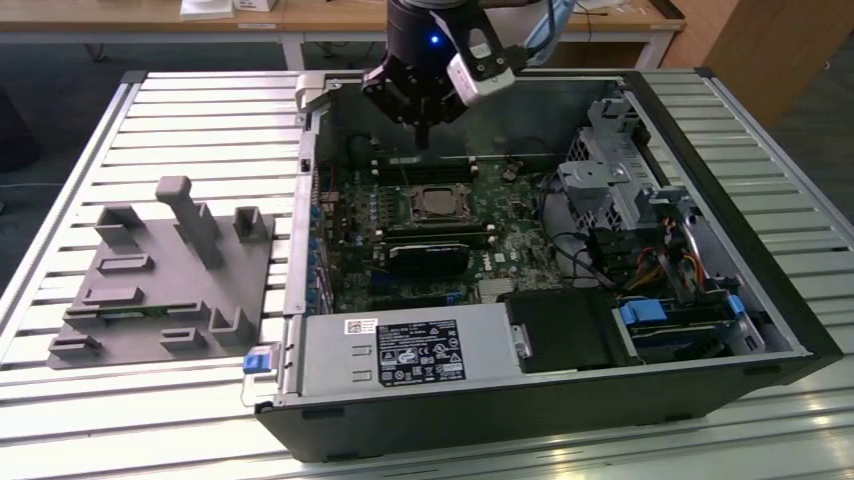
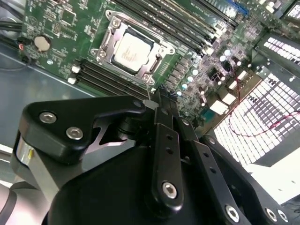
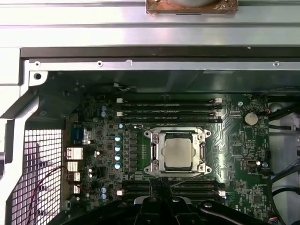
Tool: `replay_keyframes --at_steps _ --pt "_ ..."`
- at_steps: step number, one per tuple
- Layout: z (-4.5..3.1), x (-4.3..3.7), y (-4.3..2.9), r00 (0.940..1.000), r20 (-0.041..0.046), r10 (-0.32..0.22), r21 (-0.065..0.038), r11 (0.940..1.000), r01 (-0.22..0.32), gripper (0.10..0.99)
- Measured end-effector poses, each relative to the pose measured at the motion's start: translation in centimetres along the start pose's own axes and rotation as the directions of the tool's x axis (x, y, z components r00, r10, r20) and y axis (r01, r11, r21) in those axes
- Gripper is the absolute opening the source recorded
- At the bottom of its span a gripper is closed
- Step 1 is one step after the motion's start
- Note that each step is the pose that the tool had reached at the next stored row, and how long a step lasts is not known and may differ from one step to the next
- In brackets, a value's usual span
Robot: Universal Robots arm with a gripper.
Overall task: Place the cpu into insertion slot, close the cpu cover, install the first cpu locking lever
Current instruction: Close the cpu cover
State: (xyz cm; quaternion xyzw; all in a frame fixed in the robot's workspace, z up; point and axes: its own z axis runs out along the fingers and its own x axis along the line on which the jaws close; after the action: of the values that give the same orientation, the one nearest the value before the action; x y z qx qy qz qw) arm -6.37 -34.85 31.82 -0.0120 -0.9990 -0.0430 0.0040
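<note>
The cpu (image 3: 178, 152) (image 2: 133, 50) (image 1: 433, 203) lies flat in the insertion slot (image 3: 151, 165) on the green motherboard, its silver top showing. The cpu cover (image 3: 161, 149) (image 2: 108, 41) lies down around it as a silver frame. A thin metal lever rod (image 3: 187, 179) slants off the socket's edge close to my fingertips. My gripper (image 1: 420, 138) (image 3: 161, 183) (image 2: 161, 93) hangs above the board just behind the socket in the exterior view. Its fingers are shut together and hold nothing.
Black memory slots (image 3: 168, 108) flank the socket. The open computer case (image 1: 747, 200) has tall walls, a drive cage (image 1: 621, 170) on the exterior view's right and a power supply (image 1: 400, 352) in front. A grey fixture (image 1: 167, 270) sits on the slatted table at the exterior view's left.
</note>
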Motion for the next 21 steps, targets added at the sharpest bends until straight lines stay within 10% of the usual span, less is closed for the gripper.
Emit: replay_keyframes --at_steps 21 --pt "2.3 0.67 -0.14 0.9996 0.0001 -0.029 0.0 0.9996 0.029 0.106"
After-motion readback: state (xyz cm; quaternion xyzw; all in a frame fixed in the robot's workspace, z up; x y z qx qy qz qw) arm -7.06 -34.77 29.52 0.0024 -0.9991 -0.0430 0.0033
